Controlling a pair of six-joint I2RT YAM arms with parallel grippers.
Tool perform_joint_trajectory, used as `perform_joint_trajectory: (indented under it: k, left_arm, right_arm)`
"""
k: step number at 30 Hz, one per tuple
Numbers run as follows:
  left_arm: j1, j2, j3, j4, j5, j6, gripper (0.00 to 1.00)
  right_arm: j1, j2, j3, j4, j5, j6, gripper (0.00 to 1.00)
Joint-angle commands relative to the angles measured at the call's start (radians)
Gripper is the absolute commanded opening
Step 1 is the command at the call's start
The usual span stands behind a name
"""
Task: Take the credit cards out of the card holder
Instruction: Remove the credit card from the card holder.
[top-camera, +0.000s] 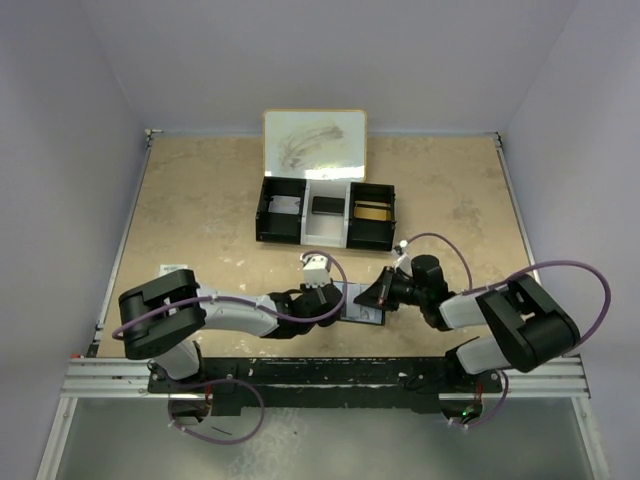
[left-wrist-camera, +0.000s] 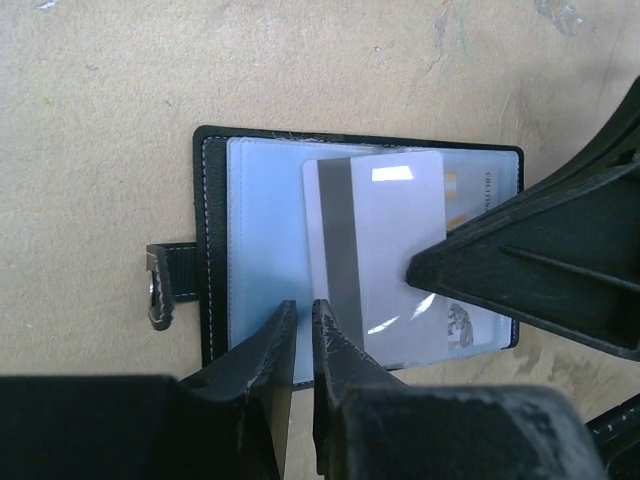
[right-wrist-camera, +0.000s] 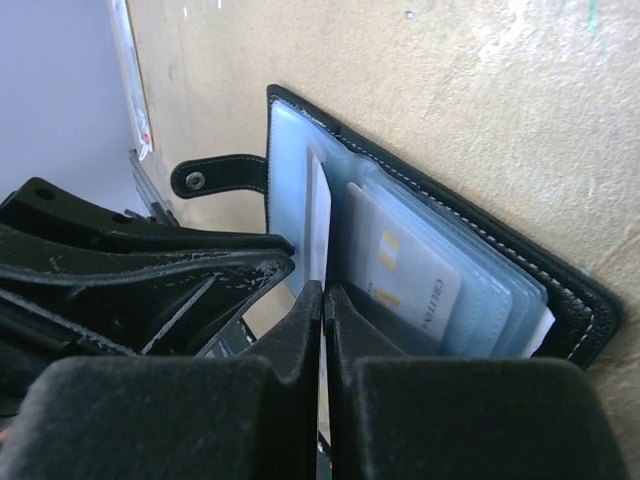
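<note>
Left fingers (left-wrist-camera: 270, 350): nearly together with a thin gap, tips on the holder's (left-wrist-camera: 255, 230) near edge; whether they pinch it cannot be told.
Right fingers (right-wrist-camera: 295, 335): pressed together, pinching the card's (left-wrist-camera: 385, 240) edge.
Holder: lies open on the worktop (left-wrist-camera: 150, 80), between both pairs of fingers.
Card: white with a grey stripe, partly out of a pocket, just beyond the left fingers.
Tab (left-wrist-camera: 160, 285): on the holder's side away from the right fingers.

Bottom edge of the card holder (left-wrist-camera: 215, 200) is hidden behind the left tool (left-wrist-camera: 303, 312). Part of one edge of the white card (left-wrist-camera: 385, 250) is covered by the right tool (left-wrist-camera: 418, 268), and the print on the tucked card (left-wrist-camera: 470, 195) can't really be read.
</note>
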Motion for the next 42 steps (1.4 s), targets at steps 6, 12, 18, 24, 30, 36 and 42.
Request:
perform_joint_trajectory:
  k: [6, 12, 18, 24, 30, 36, 42]
  left_arm:
    - [0.008, -0.045, -0.042, -0.099, -0.080, -0.013, 0.09]
    - [0.013, -0.055, -0.046, -0.128, -0.098, -0.025, 0.09]
    - [0.017, -0.150, -0.044, -0.175, -0.112, 0.000, 0.11]
    - [0.056, -0.370, 0.025, -0.300, -0.134, 0.142, 0.44]
    - [0.283, -0.512, 0.049, -0.445, -0.064, 0.266, 0.57]
    - [0.561, -0.574, 0.145, -0.630, 0.011, 0.413, 0.60]
    - [0.751, -0.598, 0.242, -0.791, -0.063, 0.500, 0.62]
  right_arm:
    - [0.004, -0.295, 0.022, -0.323, 0.205, -0.060, 0.00]
    - [0.003, -0.486, 0.033, -0.463, 0.258, -0.119, 0.00]
    - [0.004, -0.572, 0.056, -0.421, 0.245, -0.224, 0.00]
    - [0.025, -0.677, 0.118, -0.363, 0.281, -0.371, 0.00]
    - [0.091, -0.626, 0.231, -0.321, 0.400, -0.598, 0.00]
    - [0.127, -0.436, 0.377, -0.312, 0.414, -0.917, 0.00]
    - [0.140, -0.314, 0.511, -0.288, 0.326, -1.031, 0.00]
